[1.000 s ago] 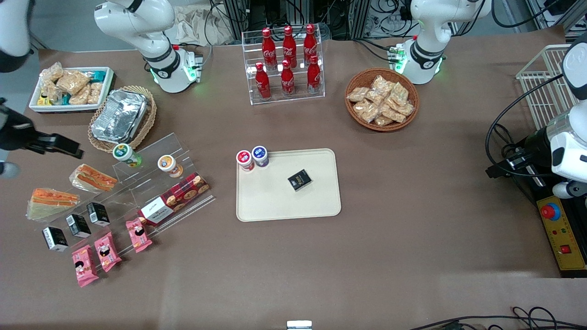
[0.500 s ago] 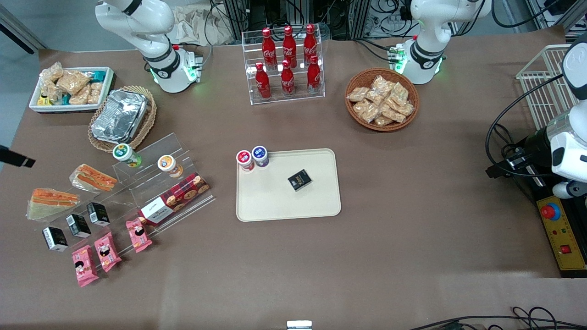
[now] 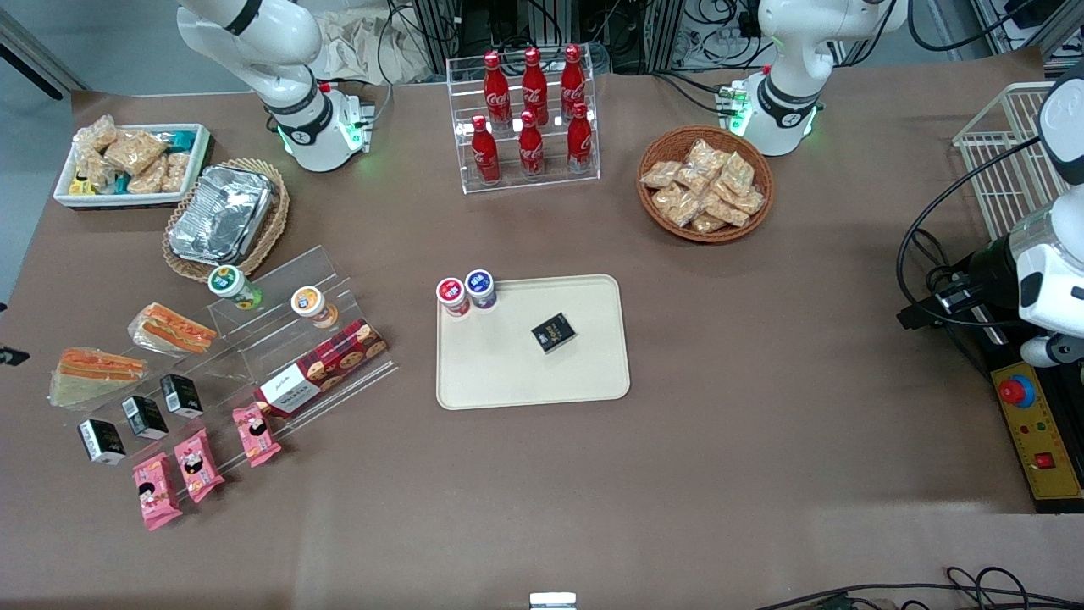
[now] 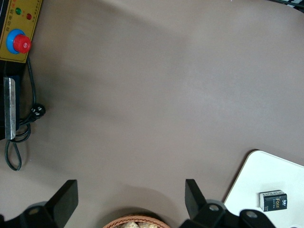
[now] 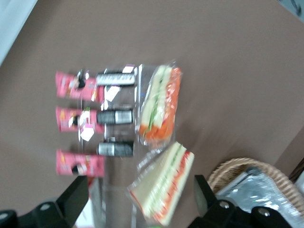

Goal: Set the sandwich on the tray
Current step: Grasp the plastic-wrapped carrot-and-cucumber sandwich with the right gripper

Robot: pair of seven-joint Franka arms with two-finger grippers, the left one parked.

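Note:
The sandwich [image 3: 95,371], a clear-wrapped pale wedge with orange stripes, lies on the clear acrylic stand at the working arm's end, beside the black boxes [image 3: 142,415]. It also shows in the right wrist view as the sandwich [image 5: 159,107]. A tan-bread sandwich [image 3: 174,329] lies a little farther from the front camera. My gripper [image 5: 137,202] hovers open well above the table, and the tan-bread sandwich [image 5: 164,185] shows between its fingers [image 5: 71,199]. The cream tray [image 3: 508,381] sits mid-table holding a small black box [image 3: 553,332] and two small cups [image 3: 466,293].
A clear acrylic stand [image 3: 279,339] carries two cups and a cookie box [image 3: 326,368]. Pink snack packs [image 3: 199,474] lie nearest the front camera. A foil container in a wicker basket [image 3: 222,216], a white snack tray [image 3: 131,161], a cola rack [image 3: 529,119] and a snack basket [image 3: 705,182] stand farther off.
The dark gripper that reached into the front view at the working arm's end has slid out past the frame edge, shifting nearer to the front camera. Nothing on the table has moved.

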